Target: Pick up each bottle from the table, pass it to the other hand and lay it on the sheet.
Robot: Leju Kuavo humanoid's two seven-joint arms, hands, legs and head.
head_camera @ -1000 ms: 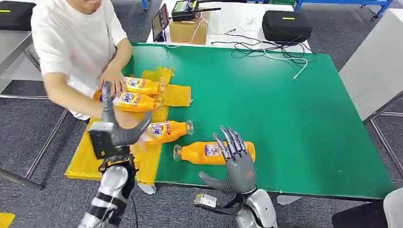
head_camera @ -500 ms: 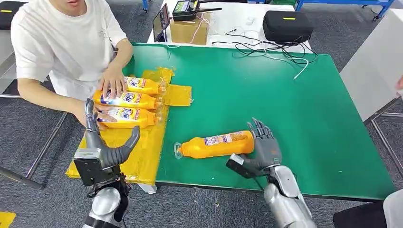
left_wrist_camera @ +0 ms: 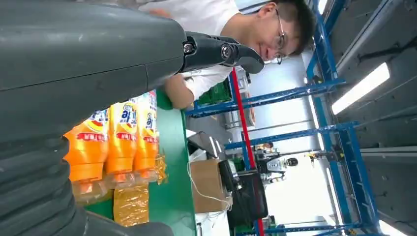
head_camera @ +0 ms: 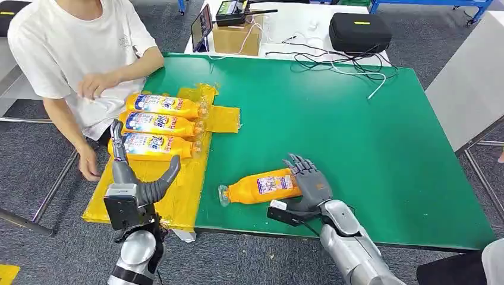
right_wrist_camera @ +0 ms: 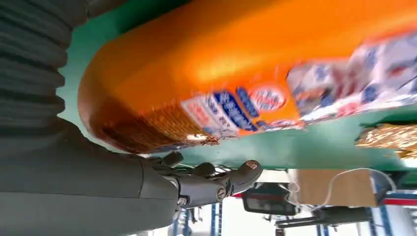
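Close behind the right hand [right_wrist_camera: 162, 189], the wrist view shows fingers straight beside the bottle [right_wrist_camera: 255, 73], its base against the palm; left hand [head_camera: 139, 181] spread, holding nothing.

Silver ribbed arms [head_camera: 350, 252], dark grey hands [head_camera: 310, 181]

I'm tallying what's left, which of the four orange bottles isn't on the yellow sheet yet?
The bottle lying alone on the green table, at the right hand. The other three lie in a row on the yellow sheet.
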